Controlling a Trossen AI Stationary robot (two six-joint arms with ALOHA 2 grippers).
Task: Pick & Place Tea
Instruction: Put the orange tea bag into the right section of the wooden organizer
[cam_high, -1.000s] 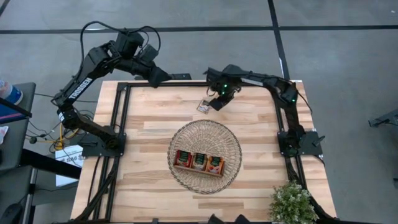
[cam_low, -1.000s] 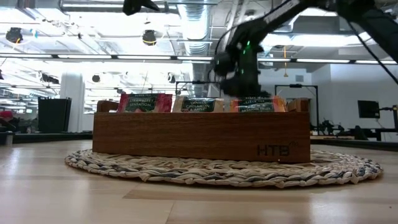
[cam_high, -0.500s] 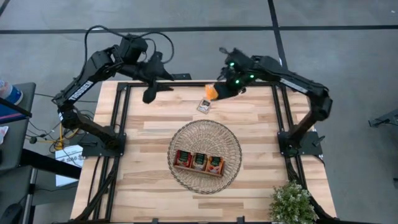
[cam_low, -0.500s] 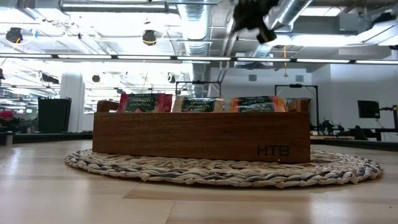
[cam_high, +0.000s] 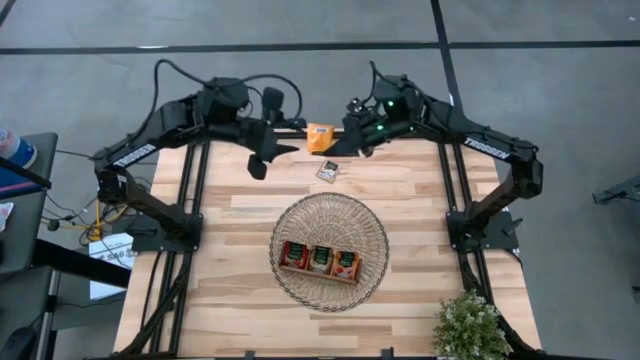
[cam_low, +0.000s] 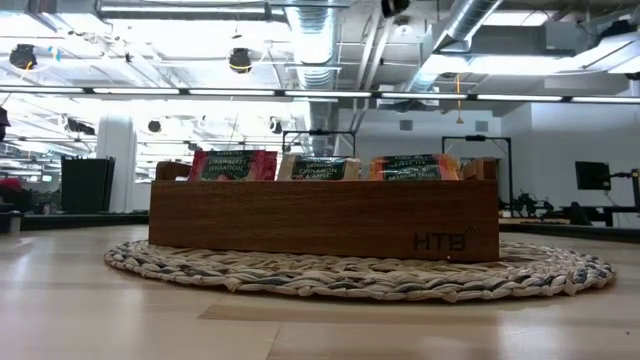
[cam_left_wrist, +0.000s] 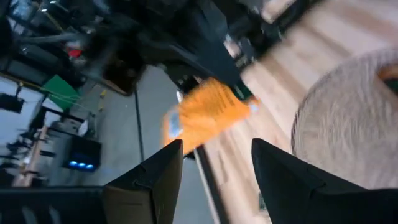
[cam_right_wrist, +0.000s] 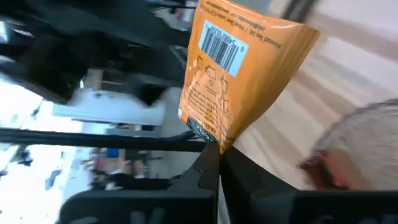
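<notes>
the wooden table (cam_high: 250, 215) carries a round woven mat (cam_high: 372, 262) with a brown tray (cam_high: 320, 269) of sachets. above the far edge, the right gripper (cam_high: 340, 143) pinches an orange tea sachet (cam_high: 320, 137) by its corner, in the air; the left gripper (cam_high: 268, 160), fingers spread, faces it nearby. another sachet (cam_high: 327, 171) lies flat below.

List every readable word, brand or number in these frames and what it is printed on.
"HTB": on the tray's front, low view.
"TROSSEN": on both arms, high view.
Sachet labels in the tray: "STRAWBERRY SENSATION", "CINNAMON", "PASSION FRUIT", low view; the word before "PASSION FRUIT" is too blurred to read.
Orange sachet in the right end effector: barcode and fine print, unreadable.
</notes>
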